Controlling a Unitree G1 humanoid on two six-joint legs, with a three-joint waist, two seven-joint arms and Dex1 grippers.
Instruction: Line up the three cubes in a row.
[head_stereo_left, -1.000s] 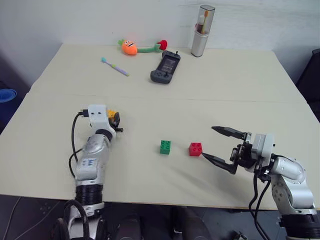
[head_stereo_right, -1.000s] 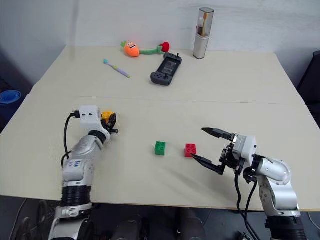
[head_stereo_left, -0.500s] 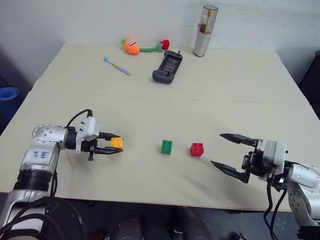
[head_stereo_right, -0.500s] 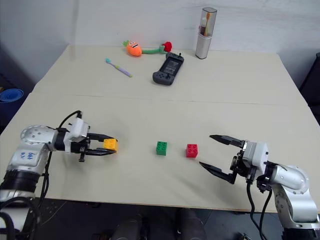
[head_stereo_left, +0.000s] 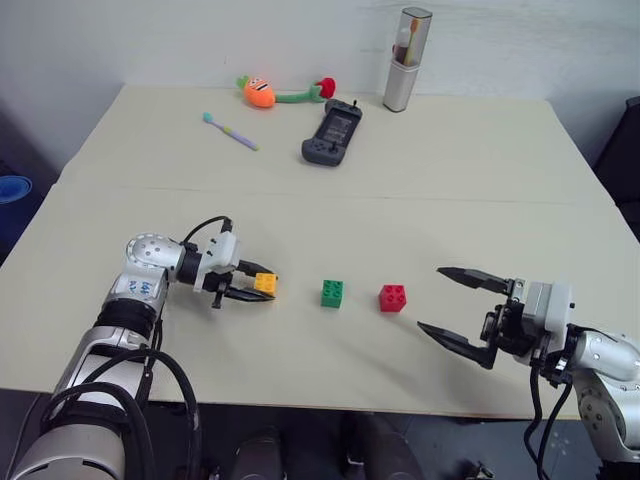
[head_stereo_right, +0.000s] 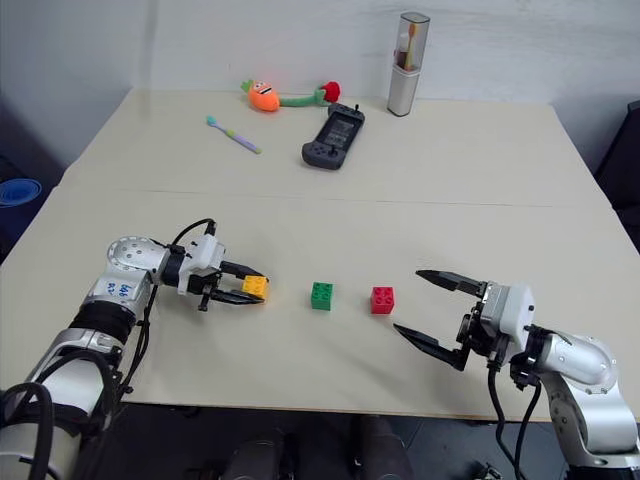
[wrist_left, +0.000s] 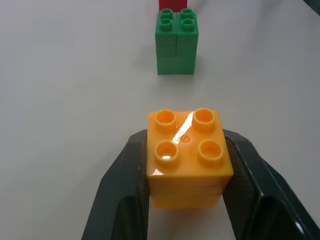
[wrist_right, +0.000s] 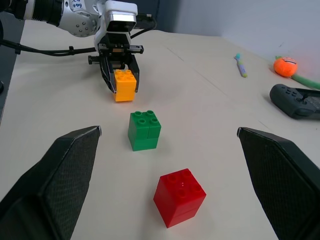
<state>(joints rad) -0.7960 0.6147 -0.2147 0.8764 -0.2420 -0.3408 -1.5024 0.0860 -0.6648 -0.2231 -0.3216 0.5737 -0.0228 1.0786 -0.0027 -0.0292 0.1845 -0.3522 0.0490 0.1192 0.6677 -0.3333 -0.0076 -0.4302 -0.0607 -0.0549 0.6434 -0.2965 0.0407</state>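
Beige table, left fingers pinching yellow-orange cube beside green cube, red cube, right fingers spread

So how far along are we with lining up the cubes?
Done: the green cube and red cube sit side by side on the table, a gap between them. In hand: the left pincer is shut on the yellow-orange cube, low over the table and in line with the other two. Left: set it down beside the green one and let go. The right pincer waits open near the red cube.
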